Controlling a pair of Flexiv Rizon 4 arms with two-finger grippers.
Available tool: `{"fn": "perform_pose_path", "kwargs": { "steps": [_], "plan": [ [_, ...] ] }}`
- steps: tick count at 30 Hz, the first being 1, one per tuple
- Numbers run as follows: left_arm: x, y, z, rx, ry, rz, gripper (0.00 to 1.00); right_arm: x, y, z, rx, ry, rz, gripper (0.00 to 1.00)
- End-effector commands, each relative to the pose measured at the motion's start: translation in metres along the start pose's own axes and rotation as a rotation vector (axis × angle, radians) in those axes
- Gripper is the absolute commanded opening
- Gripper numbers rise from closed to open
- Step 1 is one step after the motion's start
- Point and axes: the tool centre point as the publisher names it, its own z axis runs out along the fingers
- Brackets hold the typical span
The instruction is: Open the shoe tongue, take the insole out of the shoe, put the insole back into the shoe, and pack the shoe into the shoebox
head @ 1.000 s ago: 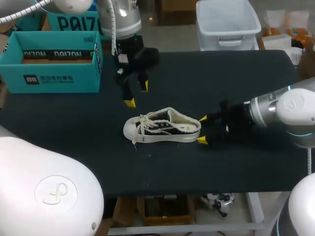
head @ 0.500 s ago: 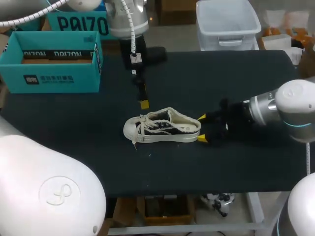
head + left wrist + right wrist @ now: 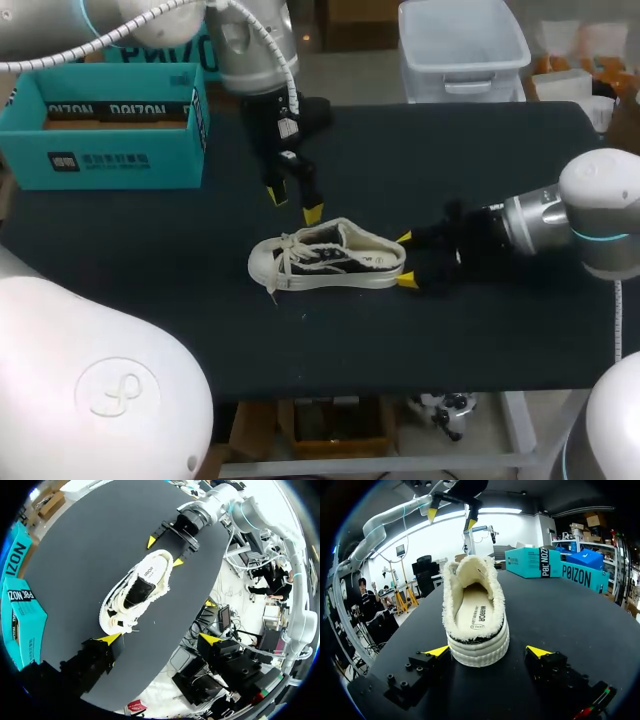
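Note:
A low white-and-black shoe (image 3: 325,258) lies on its sole at the middle of the black table, toe to the left, laces loose. My left gripper (image 3: 290,203) hangs open just above and behind its tongue; in the left wrist view the shoe (image 3: 135,592) is below and ahead of that gripper (image 3: 161,640). My right gripper (image 3: 405,260) stands open at the heel. In the right wrist view the heel (image 3: 477,647) sits between its fingers (image 3: 489,652) with a gap on the right side only. The cream insole (image 3: 472,617) lies inside the shoe. The teal shoebox (image 3: 100,125) stands open at the far left.
The black table (image 3: 450,160) has bare cloth around the shoe, to the right and along the front edge. A second teal box (image 3: 582,572) stands behind the shoebox (image 3: 532,562).
My left gripper has swung to the right and come down towards the shoe's tongue, turning as it went. The right gripper has stayed at the heel. The shoe has slid slightly left.

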Motion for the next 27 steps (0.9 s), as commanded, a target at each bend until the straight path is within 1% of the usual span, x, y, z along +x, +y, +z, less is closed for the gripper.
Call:
{"fn": "perform_pose_path", "kwargs": {
  "steps": [1, 3, 11, 14, 19, 27],
  "plan": [
    [0.007, 0.006, 0.004, 0.062, -0.046, -0.165, 1.0, -0.003, -0.003, 0.002, -0.025, 0.035, 0.003, 1.0],
    [0.008, 0.006, 0.006, 0.06, -0.058, -0.185, 1.0, -0.001, -0.003, 0.003, -0.035, 0.042, 0.004, 1.0],
    [0.011, 0.007, 0.009, 0.064, -0.067, -0.209, 1.0, 0.006, -0.002, 0.003, -0.026, 0.032, 0.009, 1.0],
    [0.012, 0.007, 0.01, 0.061, -0.068, -0.208, 1.0, 0.005, -0.001, 0.011, -0.032, 0.045, -0.003, 1.0],
    [0.013, 0.007, 0.012, 0.05, -0.075, -0.219, 1.0, 0.003, 0.0, 0.018, -0.066, 0.07, -0.02, 1.0],
    [0.013, 0.009, 0.013, 0.043, -0.077, -0.219, 1.0, 0.0, 0.002, 0.025, -0.065, 0.079, -0.022, 1.0]
  ]
}}
